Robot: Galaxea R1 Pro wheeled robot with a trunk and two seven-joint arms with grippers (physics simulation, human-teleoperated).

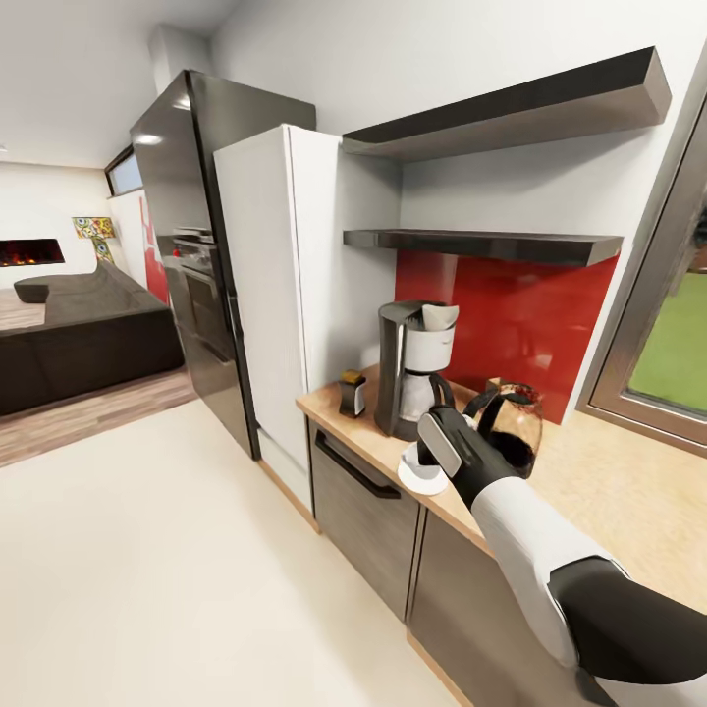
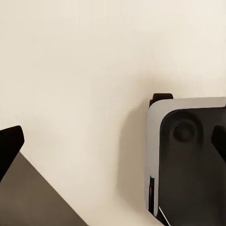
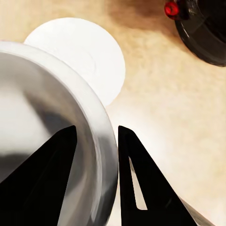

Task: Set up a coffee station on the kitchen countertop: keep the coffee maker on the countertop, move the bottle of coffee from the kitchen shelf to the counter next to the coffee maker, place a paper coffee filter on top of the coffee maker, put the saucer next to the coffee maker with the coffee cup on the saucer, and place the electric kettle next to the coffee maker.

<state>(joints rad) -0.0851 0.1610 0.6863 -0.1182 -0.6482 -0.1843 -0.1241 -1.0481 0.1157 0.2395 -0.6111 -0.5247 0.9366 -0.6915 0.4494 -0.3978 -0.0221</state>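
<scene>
The coffee maker (image 1: 415, 368) stands on the wooden countertop (image 1: 609, 491) with a white paper filter (image 1: 439, 316) on its top. The small coffee bottle (image 1: 353, 393) sits just to its left and the glass electric kettle (image 1: 513, 422) to its right. In front of it my right gripper (image 1: 433, 450) (image 3: 96, 131) is shut on the rim of the silvery coffee cup (image 3: 42, 103), one finger inside and one outside, held just above the white saucer (image 1: 422, 479) (image 3: 89, 52). My left gripper (image 2: 113, 143) hangs open over the floor.
Two dark shelves (image 1: 491, 241) hang above the red backsplash. A white cabinet (image 1: 265, 295) and black oven column (image 1: 191, 265) stand left of the counter. A round black body with a red button (image 3: 202, 26) lies near the saucer. The robot base (image 2: 188, 165) is below my left gripper.
</scene>
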